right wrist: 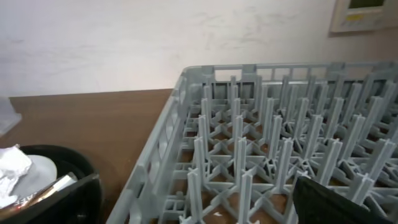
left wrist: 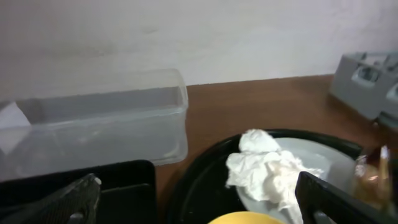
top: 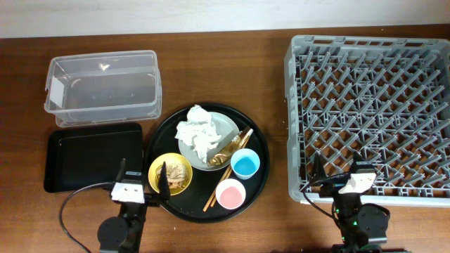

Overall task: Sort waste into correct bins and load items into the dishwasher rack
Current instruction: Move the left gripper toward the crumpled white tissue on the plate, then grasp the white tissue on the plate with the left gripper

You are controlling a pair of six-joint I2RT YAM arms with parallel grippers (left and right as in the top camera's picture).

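Tissue (top: pixel 199 133) lies on the plate (top: pixel 229 125), centre frame. Left fingers (top: pixel 162 180) spread empty at the bowl (top: pixel 176 160); right fingers (top: pixel 316 167) spread empty over the rack's (top: pixel 365 49) lower edge.

Scraps (top: pixel 177 173) seemingly in bowl (top: pixel 171 156); rack (top: pixel 291 112) right of tray (top: pixel 256 184).

You could read no text in any of the views. The clear plastic tub (top: pixel 103 87) carried a white label (top: pixel 52 90) on one short end, but no letters or numbers showed on it. In the right wrist view, a pale panel (right wrist: pixel 364 14) on the wall had a yellow strip, too blurred to read.
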